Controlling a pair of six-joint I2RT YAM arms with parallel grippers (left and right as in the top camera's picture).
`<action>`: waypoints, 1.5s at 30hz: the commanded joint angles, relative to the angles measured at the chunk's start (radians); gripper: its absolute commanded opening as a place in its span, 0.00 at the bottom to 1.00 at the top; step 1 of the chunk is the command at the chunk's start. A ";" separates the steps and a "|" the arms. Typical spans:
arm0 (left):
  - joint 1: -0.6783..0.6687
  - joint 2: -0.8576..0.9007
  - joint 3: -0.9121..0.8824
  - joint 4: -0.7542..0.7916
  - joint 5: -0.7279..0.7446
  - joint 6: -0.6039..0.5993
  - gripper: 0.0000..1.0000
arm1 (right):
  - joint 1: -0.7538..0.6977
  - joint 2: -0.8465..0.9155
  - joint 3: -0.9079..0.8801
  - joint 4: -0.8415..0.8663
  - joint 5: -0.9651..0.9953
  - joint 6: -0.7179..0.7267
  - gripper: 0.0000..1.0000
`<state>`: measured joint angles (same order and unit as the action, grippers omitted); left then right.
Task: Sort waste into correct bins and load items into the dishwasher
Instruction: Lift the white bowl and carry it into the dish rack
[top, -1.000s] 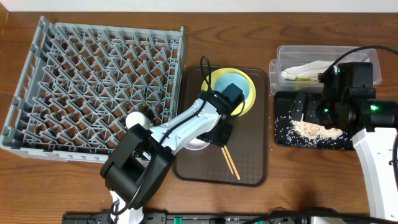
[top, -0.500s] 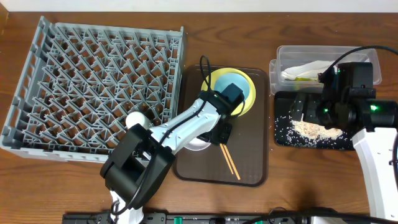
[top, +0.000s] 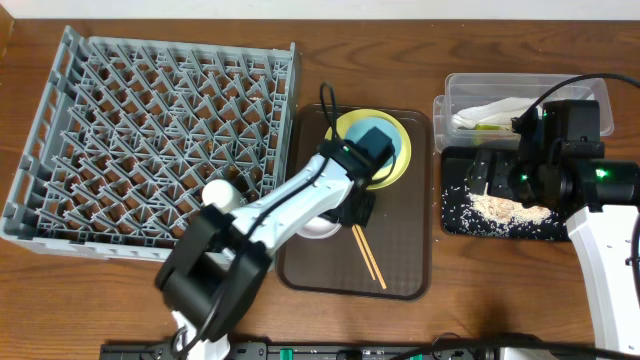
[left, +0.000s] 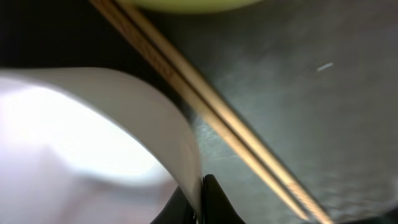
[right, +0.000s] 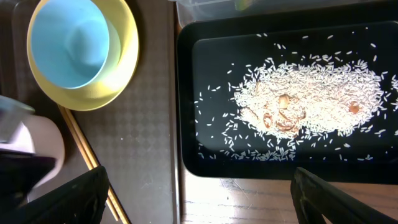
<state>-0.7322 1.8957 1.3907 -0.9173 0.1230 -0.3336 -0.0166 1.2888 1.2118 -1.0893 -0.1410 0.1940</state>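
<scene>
My left gripper (left: 200, 186) is shut on the thin rim of the white bowl (left: 93, 137), which is just lifting off the brown serving tray (top: 400, 260) under my left gripper (top: 350, 212). The chopsticks (left: 217, 118) lie just right of the bowl, side by side. Behind it the light blue bowl (right: 71, 40) rests on the yellow plate (right: 121, 68). My right gripper (right: 199, 186) hangs open near the black tray (right: 186, 93), which holds rice (right: 305, 99). The clear box (top: 520, 88) holds a white napkin (top: 490, 110) and a green wrapper (top: 485, 125).
The grey dish rack (top: 150, 130) fills the left of the table, a white cup in it. The brown tray lies between the rack and the two bins. Bare wooden tabletop (top: 480, 290) runs along the front.
My left arm's lower links have shifted slightly to the left. The right arm and everything still on the trays stay where they were.
</scene>
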 joint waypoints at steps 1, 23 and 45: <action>0.031 -0.132 0.061 -0.004 -0.005 -0.005 0.07 | -0.015 -0.008 0.016 -0.004 0.006 0.011 0.91; 0.736 -0.361 0.066 0.126 0.781 0.239 0.08 | -0.015 -0.008 0.016 -0.004 0.006 0.011 0.91; 1.083 -0.022 0.066 0.126 1.112 0.262 0.07 | -0.015 -0.008 0.016 -0.007 0.007 0.011 0.90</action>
<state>0.3225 1.8454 1.4437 -0.7872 1.1950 -0.0952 -0.0166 1.2888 1.2118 -1.0958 -0.1406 0.1940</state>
